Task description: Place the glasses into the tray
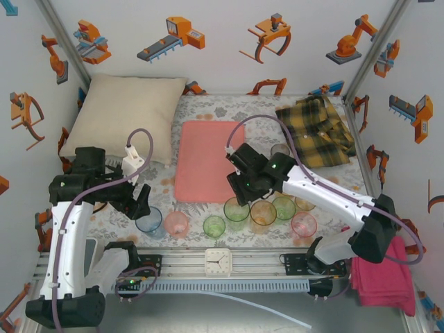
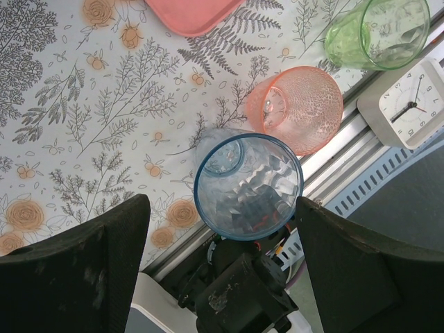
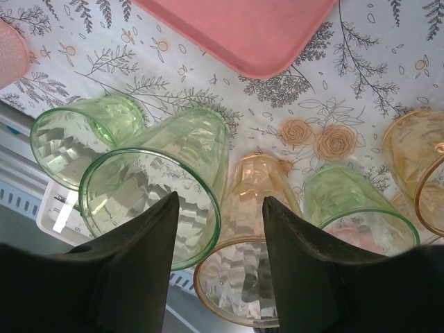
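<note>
The left arm (image 1: 66, 229) rises from its base, folds at the elbow and turns its wrist inward and down. The left gripper (image 1: 142, 202) (image 2: 222, 205) hangs well above the table, its jaws spread wide. The right arm (image 1: 326, 198) reaches forward and to the left, stretched low. The right gripper (image 1: 239, 192) (image 3: 220, 201) points down, its jaws parted less widely.

**Overhead view: glasses ranged along the near edge**

The tray (image 1: 208, 161) is lying at the centre of the floral table (image 1: 208, 111). Below it, running from 7 to 4 o'clock, the blue glass (image 1: 148, 220), pink glass (image 1: 177, 223), small green glass (image 1: 214, 226), tall green glass (image 1: 236, 209), orange glass (image 1: 263, 213) and further glasses (image 1: 304, 224) are standing in a loose row. A smoky glass (image 1: 280, 150) is standing at the tray's 3 o'clock. The left gripper (image 1: 141, 207) is hanging at the blue glass's 10 o'clock; the right gripper (image 1: 237, 194) is hanging at the tall green glass's 12 o'clock. A pillow (image 1: 125, 114) is resting at 10 o'clock, a plaid cloth (image 1: 316, 130) at 2, a clock (image 1: 218, 261) at 6.
</note>
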Controlling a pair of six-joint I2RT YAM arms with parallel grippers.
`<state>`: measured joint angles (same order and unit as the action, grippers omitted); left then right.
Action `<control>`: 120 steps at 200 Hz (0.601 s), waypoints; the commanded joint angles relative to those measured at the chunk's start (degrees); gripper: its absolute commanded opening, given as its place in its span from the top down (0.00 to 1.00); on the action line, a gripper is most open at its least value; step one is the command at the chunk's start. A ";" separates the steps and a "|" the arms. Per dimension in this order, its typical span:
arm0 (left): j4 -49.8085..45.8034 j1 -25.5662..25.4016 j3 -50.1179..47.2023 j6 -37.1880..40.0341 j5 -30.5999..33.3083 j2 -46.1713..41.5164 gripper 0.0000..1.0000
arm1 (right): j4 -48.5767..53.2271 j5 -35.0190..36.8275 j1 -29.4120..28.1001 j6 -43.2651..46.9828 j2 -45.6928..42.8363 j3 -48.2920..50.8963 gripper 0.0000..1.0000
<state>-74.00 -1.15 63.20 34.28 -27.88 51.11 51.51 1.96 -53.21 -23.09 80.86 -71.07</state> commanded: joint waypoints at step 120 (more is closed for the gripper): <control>-1.09 -0.35 -0.91 -0.11 -0.06 -0.52 0.22 | -1.21 1.36 -1.18 2.55 4.32 0.23 0.59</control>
<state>-74.17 -1.15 62.83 34.26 -27.88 51.05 50.46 2.22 -53.89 -21.39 84.66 -71.07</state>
